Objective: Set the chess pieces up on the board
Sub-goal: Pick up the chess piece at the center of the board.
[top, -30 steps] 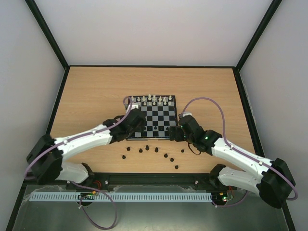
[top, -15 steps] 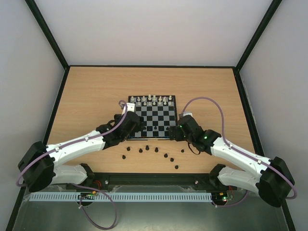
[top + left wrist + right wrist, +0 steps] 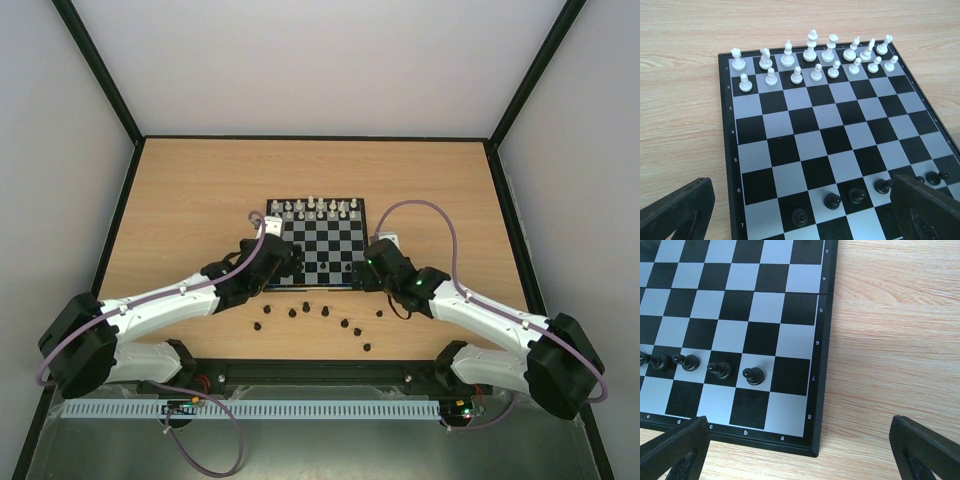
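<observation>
The board [image 3: 326, 246] lies mid-table, also seen in the left wrist view [image 3: 805, 145] and the right wrist view [image 3: 740, 315]. Several black chess pieces [image 3: 832, 201] stand in a row on its near second rank, the rightmost square there empty. More black pieces [image 3: 326, 311] are scattered on the table in front of the board. My left gripper [image 3: 283, 262] hovers open over the board's near left corner [image 3: 800, 200], nothing between its fingers [image 3: 677, 210]. My right gripper [image 3: 362, 272] is open over the near right corner [image 3: 799, 430], holding nothing.
White pieces [image 3: 810, 55] fill the board's two far ranks [image 3: 315, 208]. Bare wooden table [image 3: 890, 340] lies to the right of the board. Black frame rails [image 3: 120, 200] border the table.
My left arm has dropped lower and toward the near edge, its gripper staying at the board's near left corner. The right gripper has shifted slightly left toward the board.
</observation>
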Available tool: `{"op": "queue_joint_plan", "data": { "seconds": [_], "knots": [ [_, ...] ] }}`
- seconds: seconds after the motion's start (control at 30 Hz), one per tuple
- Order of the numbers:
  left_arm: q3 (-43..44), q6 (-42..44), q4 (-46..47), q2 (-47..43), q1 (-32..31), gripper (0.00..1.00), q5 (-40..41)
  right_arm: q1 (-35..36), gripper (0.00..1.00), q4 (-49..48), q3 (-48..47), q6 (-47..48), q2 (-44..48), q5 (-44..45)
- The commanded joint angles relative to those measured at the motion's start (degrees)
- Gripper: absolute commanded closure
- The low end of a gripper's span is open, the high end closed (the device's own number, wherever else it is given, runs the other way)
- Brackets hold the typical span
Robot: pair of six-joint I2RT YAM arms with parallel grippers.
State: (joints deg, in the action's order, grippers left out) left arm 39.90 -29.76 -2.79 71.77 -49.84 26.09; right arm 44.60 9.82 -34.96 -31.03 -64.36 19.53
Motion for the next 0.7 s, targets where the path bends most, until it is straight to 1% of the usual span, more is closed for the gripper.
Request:
{"op": "queue_joint_plan", "data": {
  "seconds": [0.0,0.23,0.4,0.53,0.6,0.67],
  "knots": [
    [-2.0,-0.1,1.7,-2.7,0.2,0.01,-3.2,0.2,0.01,-0.8,-0.3,0.4,-0.4,0.0],
    [-2.5,-0.1,0.8,-6.9,0.2,0.01,-4.7,0.1,0.0,2.9,0.6,-2.5,0.3,-1.0],
    [-2.5,-0.2,1.1,-7.2,0.3,0.01,-5.7,0.1,0.17,7.1,1.3,-7.4,1.3,0.8],
    [-2.0,-0.4,1.3,-6.0,0.2,0.01,-7.7,0.1,0.28,9.1,2.4,-10.1,1.4,0.1],
    [-2.1,-0.5,1.3,-6.0,0.2,0.01,-8.2,0.1,0.31,9.4,3.0,-11.4,1.9,-1.1],
    [-2.1,-0.5,1.4,-6.2,0.2,0.01,-8.2,0.2,0.32,9.9,3.4,-12.5,2.1,-1.9]
  ]
}}
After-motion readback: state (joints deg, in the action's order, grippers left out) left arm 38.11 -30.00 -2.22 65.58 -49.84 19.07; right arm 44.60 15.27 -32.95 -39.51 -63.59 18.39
